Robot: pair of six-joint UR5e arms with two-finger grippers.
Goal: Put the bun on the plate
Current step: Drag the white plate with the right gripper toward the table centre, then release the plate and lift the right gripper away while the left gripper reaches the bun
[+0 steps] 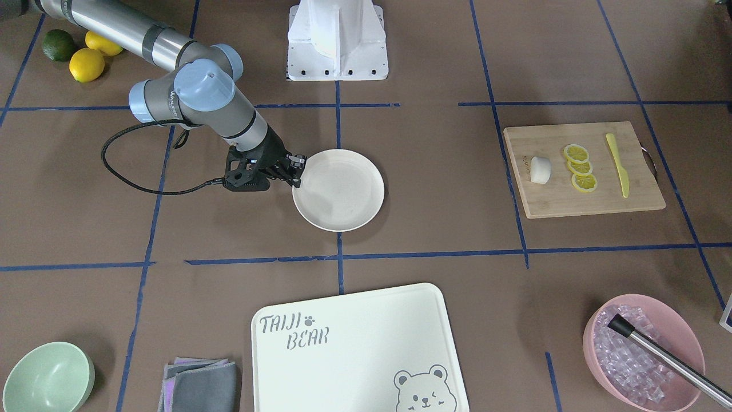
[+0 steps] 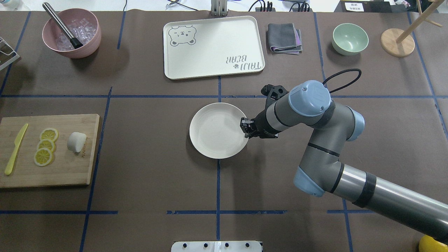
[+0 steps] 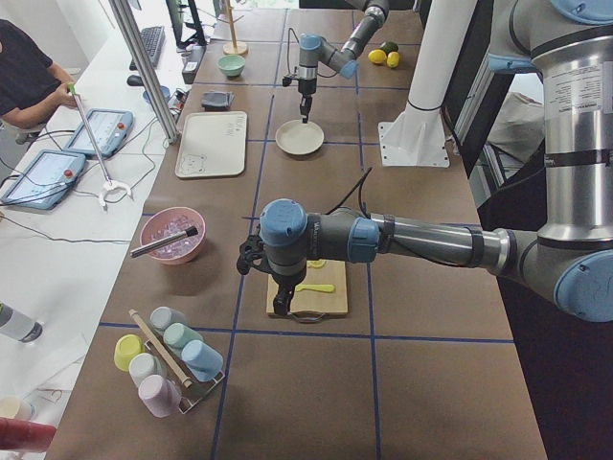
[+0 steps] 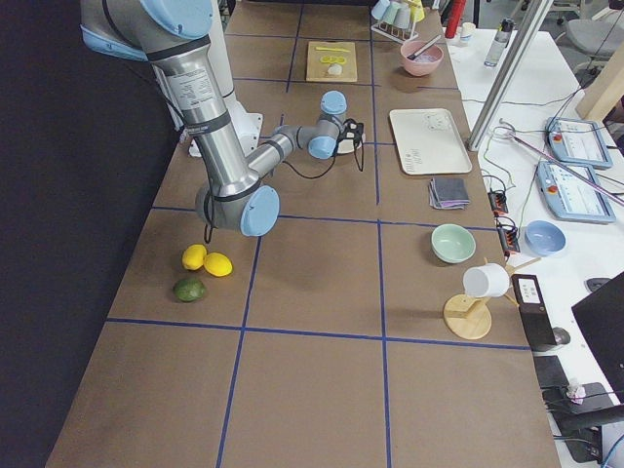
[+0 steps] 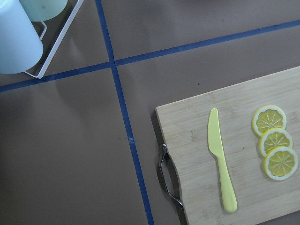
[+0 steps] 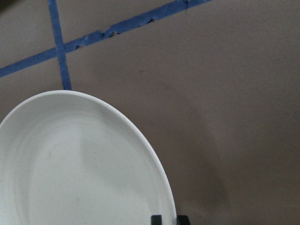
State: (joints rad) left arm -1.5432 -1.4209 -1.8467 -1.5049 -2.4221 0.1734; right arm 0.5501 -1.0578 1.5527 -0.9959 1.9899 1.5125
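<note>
**Bun Waiting on the Board, Plate Gripped at Centre**

The small smooth white steamed bun (image 2: 76,141) is seen lying on the bamboo cutting board (image 2: 70,171) at the left of the table (image 2: 147,147), just beside three lemon slices (image 2: 45,146) and well apart from the round shallow cream-white plate (image 2: 217,131). It is judged light, soft and easily dented, so a gentle hold across its rounded sides is called for. The right end effector (image 2: 246,127) appears clamped on the plate's right rim. The left end effector (image 3: 280,307) hangs over the board, and whether it is open or closed cannot be told. The plate is empty, and ice cubes (image 2: 80,26) fill the far-left pink bowl (image 2: 87,49).
</note>
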